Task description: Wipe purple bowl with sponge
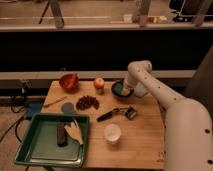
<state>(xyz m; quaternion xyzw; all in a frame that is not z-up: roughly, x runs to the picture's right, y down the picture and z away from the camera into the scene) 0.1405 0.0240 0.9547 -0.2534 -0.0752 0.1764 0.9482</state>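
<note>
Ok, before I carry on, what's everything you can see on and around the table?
table: one, light wood, centre
purple bowl: one, near black, back of table
sponge: one, teal, in the purple bowl
red bowl: one, orange-red, back left
fruit: one, orange-red, between the bowls
heap: one, dark red small pieces, in front of the fruit
disc: one, grey-blue, left of the heap
stick: one, pale wood, left edge
tool: one, black handle, mid-table
cup: one, white, front centre
tray: one, green, front left
bar: one, dark brown, in the tray
scrap: one, pale yellow, beside the bar
arm: one, white, from the right
pincer: one, at the purple bowl, by the sponge
</note>
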